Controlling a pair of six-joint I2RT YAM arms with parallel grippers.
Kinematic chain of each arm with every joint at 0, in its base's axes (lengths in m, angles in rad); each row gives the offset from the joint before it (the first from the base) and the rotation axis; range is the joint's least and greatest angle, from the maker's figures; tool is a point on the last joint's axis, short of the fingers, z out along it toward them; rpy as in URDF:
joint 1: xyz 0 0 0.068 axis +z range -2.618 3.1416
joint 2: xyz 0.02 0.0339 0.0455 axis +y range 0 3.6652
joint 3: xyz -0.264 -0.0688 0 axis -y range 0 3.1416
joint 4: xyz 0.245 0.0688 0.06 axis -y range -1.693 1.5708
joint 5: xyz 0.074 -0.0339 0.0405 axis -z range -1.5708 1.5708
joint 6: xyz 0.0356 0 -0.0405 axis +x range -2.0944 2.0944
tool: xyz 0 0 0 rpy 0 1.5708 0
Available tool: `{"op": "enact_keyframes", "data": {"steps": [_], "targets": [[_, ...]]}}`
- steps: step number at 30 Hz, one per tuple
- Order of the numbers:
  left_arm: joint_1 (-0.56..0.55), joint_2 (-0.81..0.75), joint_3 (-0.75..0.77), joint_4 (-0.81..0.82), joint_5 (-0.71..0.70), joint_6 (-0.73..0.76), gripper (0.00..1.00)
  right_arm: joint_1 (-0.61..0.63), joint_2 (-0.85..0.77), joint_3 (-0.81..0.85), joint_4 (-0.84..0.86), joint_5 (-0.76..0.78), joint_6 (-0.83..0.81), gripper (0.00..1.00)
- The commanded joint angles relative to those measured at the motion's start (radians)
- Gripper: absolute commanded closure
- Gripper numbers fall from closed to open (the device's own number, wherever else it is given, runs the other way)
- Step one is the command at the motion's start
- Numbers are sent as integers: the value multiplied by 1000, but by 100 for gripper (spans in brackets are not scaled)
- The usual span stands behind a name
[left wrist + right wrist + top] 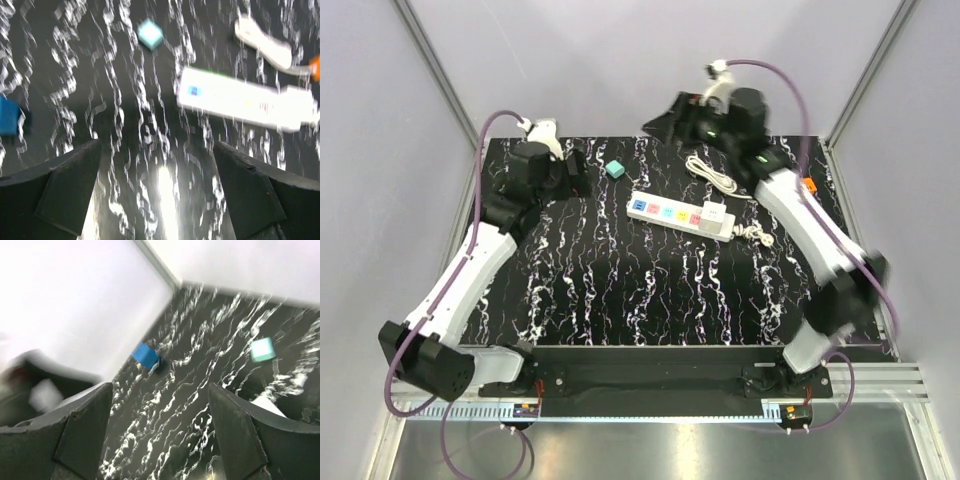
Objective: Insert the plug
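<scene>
1. Plug point(717, 212): a white block standing on the right end of the power strip point(665, 212), mid-tabletop point(620, 300). It looks seated in a socket, but I cannot tell from above whether it is pushed fully home.
2. Left tool point(157, 160): jaws spread wide with nothing between them, high over the tabletop to the left of the strip. Right tool point(160, 405): also wide open and empty, held high at the far edge, well apart from the plug.
3. Risk: a half-seated plug. Neither tool is on it, so nothing presses it down, and a tilt would leave the pins short.
4. Risk: the strip lies loose. A sideways push would likely slide it rather than seat the plug, unless the other tool braces it.
5. Risk: the white cable point(710, 175) lies coiled just behind the strip, on the right tool's way down. A finger could snag it and tug the plug out.
6. Both wrist views are smeared, so fine alignment is hard to judge.
</scene>
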Motion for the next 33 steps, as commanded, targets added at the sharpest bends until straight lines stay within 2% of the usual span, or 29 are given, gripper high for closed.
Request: {"op": "enact_keyframes", "data": {"steps": [1, 6, 9, 15, 18, 24, 29, 33], "targets": [[56, 94, 72, 130, 5, -1, 2, -10, -311, -228, -2, 139, 3, 16], [94, 310, 225, 157, 106, -3, 4, -9, -729, -566, 24, 153, 122, 16], [108, 433, 331, 166, 141, -14, 5, -9, -915, -706, 17, 135, 178, 14], [137, 686, 552, 151, 212, 11, 7, -9, -1178, -830, -147, 276, 109, 7], [148, 804, 658, 118, 212, 45, 8, -7, -1250, -825, -219, 330, 75, 5], [200, 993, 782, 112, 377, -55, 14, -10, -1275, -799, -201, 311, 149, 5], [249, 1075, 796, 230, 442, -148, 17, -9, -1232, -782, -189, 281, 144, 3], [289, 1144, 772, 408, 537, -289, 30, -9, -1218, -793, -173, 264, 182, 0]]}}
